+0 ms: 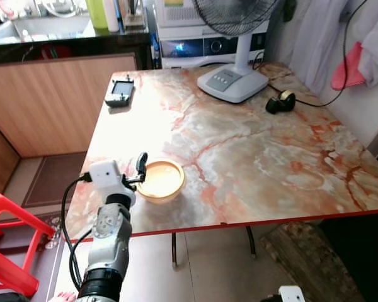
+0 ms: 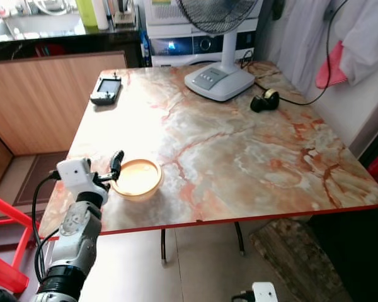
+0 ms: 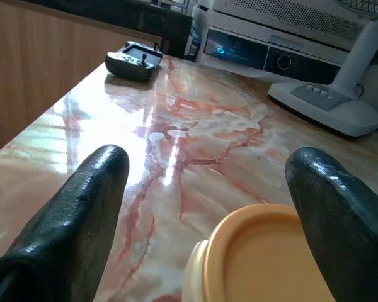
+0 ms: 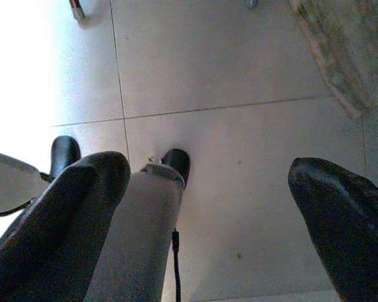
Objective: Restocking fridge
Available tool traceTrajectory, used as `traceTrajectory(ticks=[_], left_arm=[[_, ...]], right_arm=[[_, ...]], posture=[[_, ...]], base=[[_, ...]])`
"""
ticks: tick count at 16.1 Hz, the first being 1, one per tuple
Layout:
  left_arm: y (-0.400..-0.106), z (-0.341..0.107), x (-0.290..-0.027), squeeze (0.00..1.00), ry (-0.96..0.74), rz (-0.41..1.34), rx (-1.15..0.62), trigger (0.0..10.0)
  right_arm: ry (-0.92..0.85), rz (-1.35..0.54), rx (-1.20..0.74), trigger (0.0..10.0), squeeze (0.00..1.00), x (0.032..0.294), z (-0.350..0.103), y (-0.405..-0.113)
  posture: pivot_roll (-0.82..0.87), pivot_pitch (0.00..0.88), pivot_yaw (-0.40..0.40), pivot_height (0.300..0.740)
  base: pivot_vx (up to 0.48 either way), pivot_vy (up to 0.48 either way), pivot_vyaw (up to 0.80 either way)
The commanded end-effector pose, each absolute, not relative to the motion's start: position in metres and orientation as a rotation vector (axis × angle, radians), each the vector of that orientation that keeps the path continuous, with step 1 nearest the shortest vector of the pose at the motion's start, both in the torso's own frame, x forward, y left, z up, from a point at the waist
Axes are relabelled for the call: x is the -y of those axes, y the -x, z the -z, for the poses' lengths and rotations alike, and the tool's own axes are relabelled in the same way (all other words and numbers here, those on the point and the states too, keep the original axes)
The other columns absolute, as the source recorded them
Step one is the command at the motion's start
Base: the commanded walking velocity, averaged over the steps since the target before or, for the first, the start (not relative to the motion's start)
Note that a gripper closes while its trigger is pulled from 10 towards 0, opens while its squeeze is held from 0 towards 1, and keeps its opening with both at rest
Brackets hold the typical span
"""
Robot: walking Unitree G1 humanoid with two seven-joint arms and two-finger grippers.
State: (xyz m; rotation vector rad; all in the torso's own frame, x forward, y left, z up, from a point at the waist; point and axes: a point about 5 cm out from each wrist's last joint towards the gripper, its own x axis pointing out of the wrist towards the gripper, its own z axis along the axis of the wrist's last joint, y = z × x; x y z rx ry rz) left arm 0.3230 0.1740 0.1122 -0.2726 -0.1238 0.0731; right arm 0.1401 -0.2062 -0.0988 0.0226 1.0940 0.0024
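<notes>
Pale orange plastic, smooth and slightly glossy: the round container (image 1: 160,180) is low and wide, with a flat lid of the same colour and a raised rim around the top. It sits on the marble-patterned desk (image 1: 252,151), close to the red-trimmed front edge and well apart from the white fan base (image 1: 232,82) at the far side.

The left end effector (image 1: 140,171) is raised over the desk, level with the container on the side away from the fan. Its two black fingers (image 3: 82,214) are spread wide with nothing between them; in the left wrist view the container's rim lies low in the gap, nearer one finger than the other, and contact cannot be made out.

The right end effector (image 4: 208,214) hangs below the desk, fingers wide apart and empty, pointing down at the tiled floor (image 4: 227,75).

A black handheld controller (image 1: 120,92) lies at the desk's far left corner, across from the fan base. A small black object (image 1: 280,102) rests just beside the fan base, toward the right edge.
</notes>
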Motion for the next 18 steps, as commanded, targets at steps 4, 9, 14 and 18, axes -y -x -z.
traceTrajectory(ticks=[4,9,14,18], left_arm=[[-0.329,-0.104,-0.187,1.0,0.415,-0.078,0.059,10.0],[-0.334,-0.101,-0.186,0.0,0.507,-0.057,0.031,10.0],[-0.337,-0.087,-0.177,0.0,0.617,0.026,-0.047,10.0],[-0.34,-0.085,-0.175,0.0,0.664,0.067,-0.071,10.0]], right_arm=[[-0.02,0.01,-1.086,10.0,0.0,0.208,0.098,-0.141],[-0.011,0.014,-1.084,10.0,0.0,0.21,0.097,-0.143],[0.012,0.002,-1.072,10.0,0.0,0.21,0.096,-0.145],[0.016,0.006,-1.071,10.0,0.0,0.211,0.096,-0.145]], posture=[[0.05,0.0,0.01,0.74],[0.05,0.021,0.005,0.74],[0.05,0.02,0.005,0.74],[0.04,0.021,0.005,0.74]], base=[[0.0,0.0,0.0],[0.0,0.0,0.0],[0.0,0.0,0.0],[0.0,0.0,0.0]])
